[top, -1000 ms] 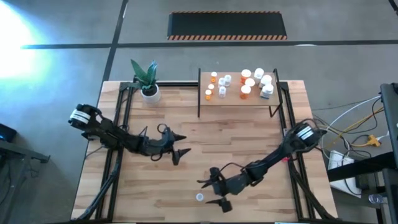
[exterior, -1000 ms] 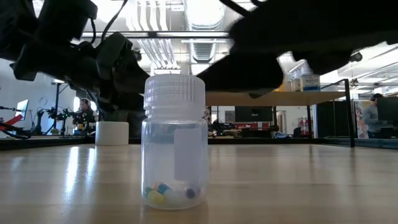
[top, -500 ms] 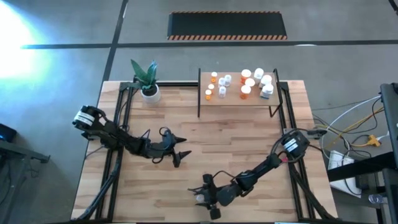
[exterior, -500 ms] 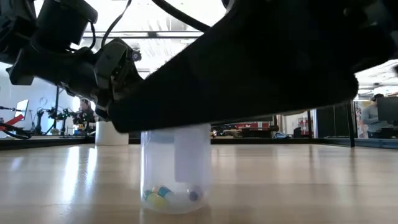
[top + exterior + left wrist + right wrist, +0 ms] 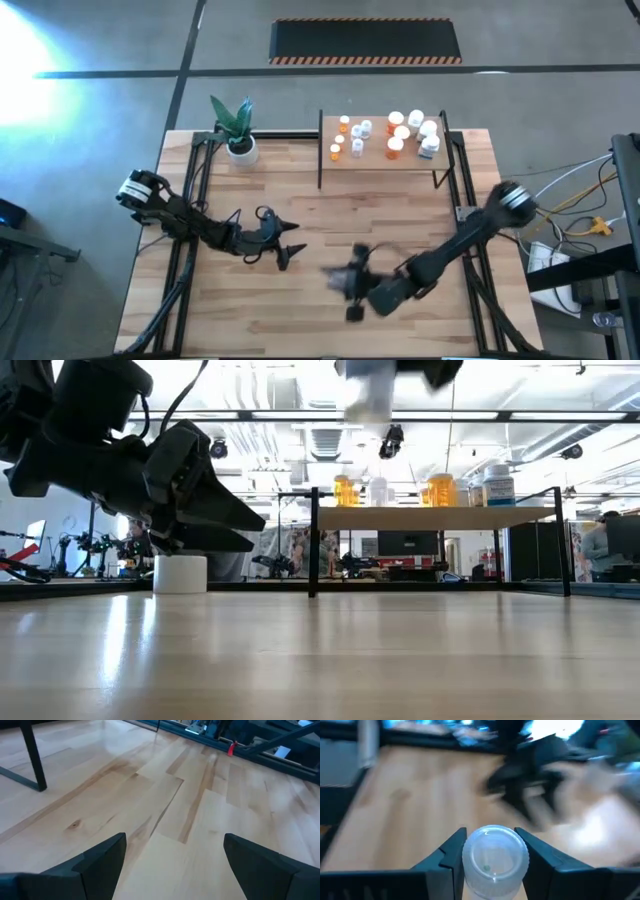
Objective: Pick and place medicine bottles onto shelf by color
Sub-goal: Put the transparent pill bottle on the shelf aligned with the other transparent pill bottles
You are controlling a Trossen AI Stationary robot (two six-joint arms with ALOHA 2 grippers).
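A clear medicine bottle [image 5: 495, 862] with a white cap is held off the table by my right gripper [image 5: 491, 836], over the table's near middle [image 5: 347, 290]. In the low view the bottle [image 5: 368, 395] shows blurred at the top of the picture. The shelf [image 5: 400, 163] stands at the far right of the table. On it stand several orange, white and clear bottles [image 5: 397, 146]. My left gripper [image 5: 290, 245] stands open low over the table's left middle, with nothing between its fingers [image 5: 105, 857]. My right gripper pinches the bottle between its two fingers, one on each side of the cap [image 5: 468, 857]. The bottle is lifted clear of the table and looks upright, its body below the fingers.
A white plant pot [image 5: 241, 150] stands at the table's far left. The shelf's black posts [image 5: 314, 540] rise near the table's far middle. Bare wooden tabletop [image 5: 400, 215] lies between the grippers and the shelf.
My right gripper came down over the clear bottle at the table's near edge and shut on it. It then rose fast with the bottle, which has left the table and now hangs high in the low view.
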